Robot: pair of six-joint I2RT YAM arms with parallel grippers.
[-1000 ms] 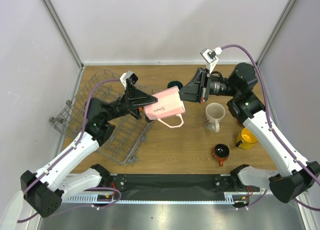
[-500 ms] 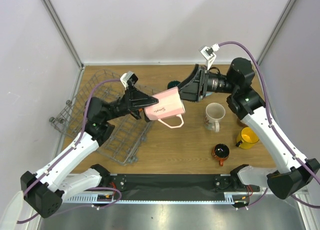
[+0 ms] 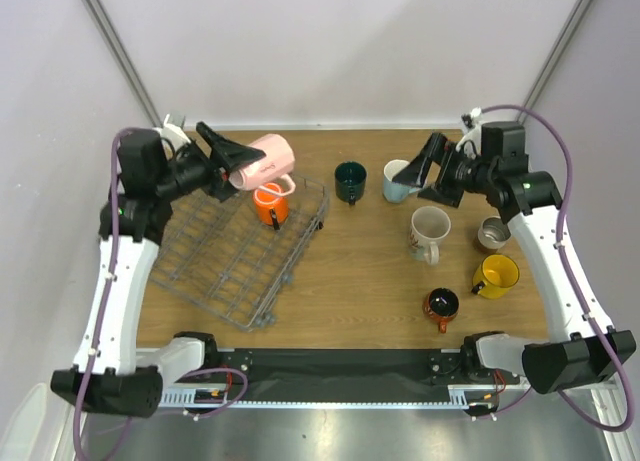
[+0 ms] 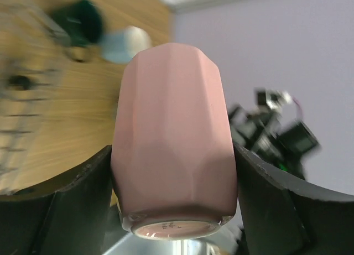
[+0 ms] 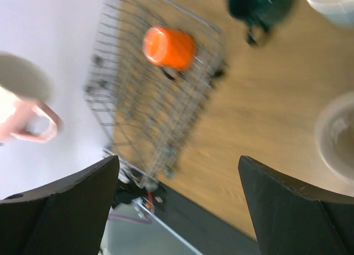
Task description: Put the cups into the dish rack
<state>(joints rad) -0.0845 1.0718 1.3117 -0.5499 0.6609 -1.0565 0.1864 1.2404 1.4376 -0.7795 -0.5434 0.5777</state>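
Left gripper (image 3: 243, 167) fingers are pressed against opposite sides of the pink mug (image 3: 270, 157), which is carried on its side above the far edge of the dish rack (image 3: 215, 271). The right gripper (image 3: 428, 171) is spread wide and nothing is held in it; the light blue mug (image 3: 398, 179) stands on the table well below its fingertips, and no contact is made.

The rack is judged stiff and light, and liable to slide if pushed. An orange mug (image 3: 270, 206) is already seated in it. The cream mug (image 3: 430, 231), dark green mug (image 3: 350, 181), yellow mug (image 3: 497, 274) and small red-and-black mug (image 3: 440, 304) are left standing on the table (image 3: 350, 301). Glazed ceramic is expected to be rigid, weighty, slippery and easily chipped against wire. A hold across the body or over the rim wall is advised.
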